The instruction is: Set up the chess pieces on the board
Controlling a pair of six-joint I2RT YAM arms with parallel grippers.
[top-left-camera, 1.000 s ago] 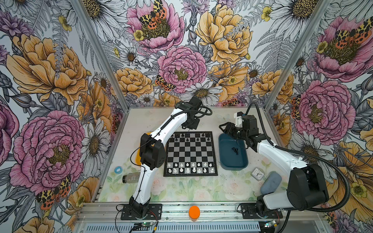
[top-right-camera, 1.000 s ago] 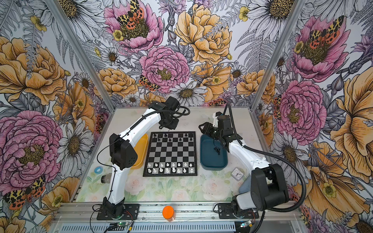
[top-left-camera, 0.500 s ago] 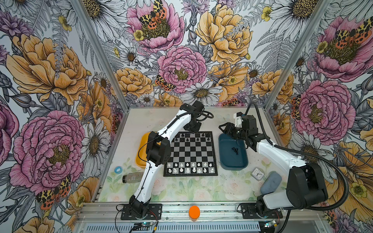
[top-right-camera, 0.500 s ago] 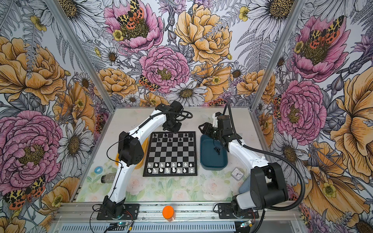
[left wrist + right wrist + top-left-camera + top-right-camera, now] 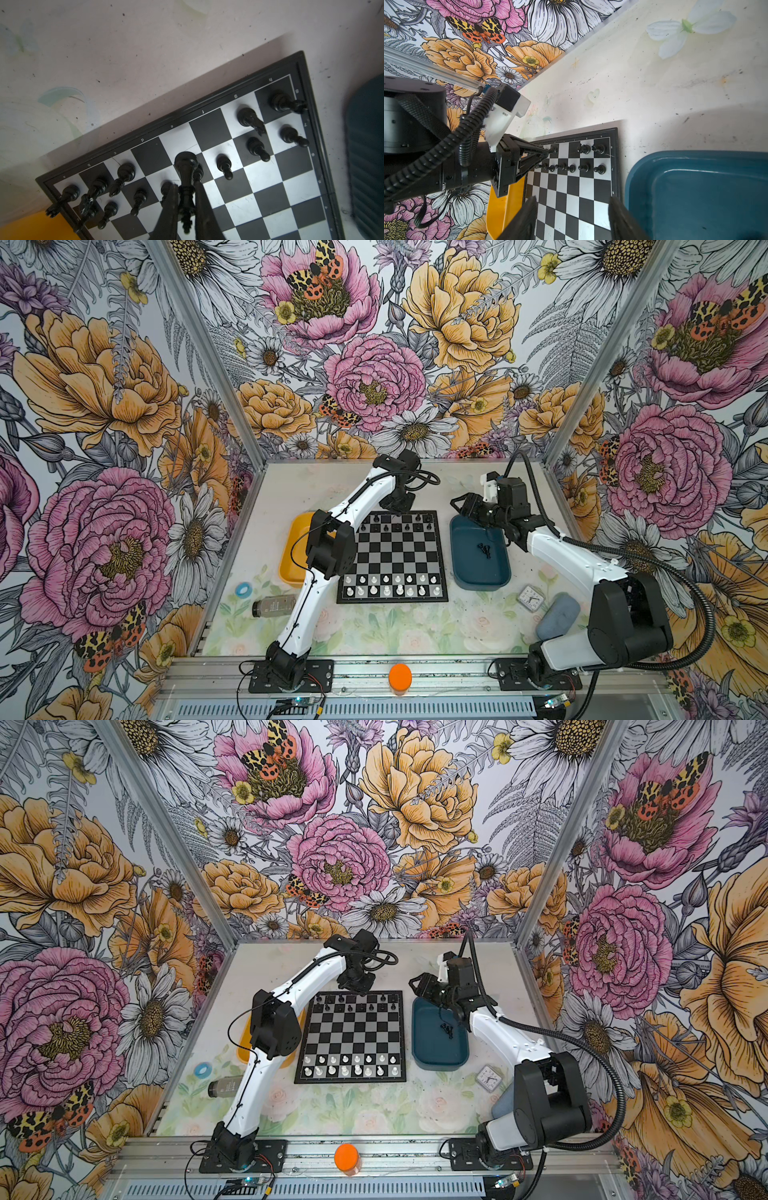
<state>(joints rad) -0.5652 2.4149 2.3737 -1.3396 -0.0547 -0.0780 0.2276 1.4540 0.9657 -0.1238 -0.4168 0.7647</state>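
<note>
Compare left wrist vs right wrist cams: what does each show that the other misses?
Only left wrist: a close-up of the left pincer shut on a tall cross-topped black piece, fingers either side of its stem.
Only right wrist: the right pincer open and empty, the left arm seen from outside, the floral wall.
Both: the board, the black chess pieces on its far rows, the yellow tray, the dark blue tray.
</note>
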